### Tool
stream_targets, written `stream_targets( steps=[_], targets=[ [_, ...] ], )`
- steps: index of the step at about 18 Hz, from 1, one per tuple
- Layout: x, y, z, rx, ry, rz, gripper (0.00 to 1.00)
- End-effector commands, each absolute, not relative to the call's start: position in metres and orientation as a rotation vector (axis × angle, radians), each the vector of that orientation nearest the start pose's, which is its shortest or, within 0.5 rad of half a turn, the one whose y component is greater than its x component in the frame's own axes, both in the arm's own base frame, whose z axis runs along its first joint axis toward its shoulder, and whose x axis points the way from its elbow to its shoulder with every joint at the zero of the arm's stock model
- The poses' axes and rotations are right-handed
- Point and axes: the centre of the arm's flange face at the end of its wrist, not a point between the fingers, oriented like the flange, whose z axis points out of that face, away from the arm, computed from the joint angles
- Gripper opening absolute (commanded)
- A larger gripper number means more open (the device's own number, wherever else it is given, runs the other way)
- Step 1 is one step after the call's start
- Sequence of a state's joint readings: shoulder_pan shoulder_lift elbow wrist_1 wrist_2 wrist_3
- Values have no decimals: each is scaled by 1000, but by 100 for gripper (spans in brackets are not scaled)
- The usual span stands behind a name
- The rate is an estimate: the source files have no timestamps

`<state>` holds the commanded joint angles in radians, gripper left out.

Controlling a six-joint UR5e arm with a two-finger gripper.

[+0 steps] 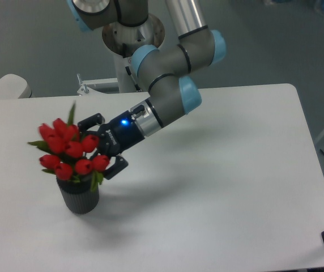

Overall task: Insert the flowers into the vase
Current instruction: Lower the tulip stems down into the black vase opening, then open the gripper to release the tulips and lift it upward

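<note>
Bunch of red tulip buds with green leaves (71,150): stems down in dark ribbed cylindrical vase (80,195), near left of white table (235,170); long axis roughly upright. Two-finger black gripper (104,148): just right of the bunch, fingers spread wide either side of the buds, gripping nothing.

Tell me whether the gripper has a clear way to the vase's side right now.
Probably yes: the gripper sits open just beside the flowers, and the vase wall below it stands unobstructed on the table.

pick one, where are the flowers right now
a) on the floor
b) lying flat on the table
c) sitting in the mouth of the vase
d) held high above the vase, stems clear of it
c, the flowers sit with their buds right over the rim of the vase and no stems showing, while the gripper is open beside them.
</note>
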<state>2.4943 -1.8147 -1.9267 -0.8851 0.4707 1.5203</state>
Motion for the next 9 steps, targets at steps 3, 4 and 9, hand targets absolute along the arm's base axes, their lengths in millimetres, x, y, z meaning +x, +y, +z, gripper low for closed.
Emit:
stream_targets(
  steps=[3, 4, 9],
  targets=[
    [-285, 498, 320, -1971, 627, -366, 100],
    [-285, 498, 321, -1976, 619, -370, 100],
    [-280, 499, 333, -2002, 556, -404, 100]
  ],
)
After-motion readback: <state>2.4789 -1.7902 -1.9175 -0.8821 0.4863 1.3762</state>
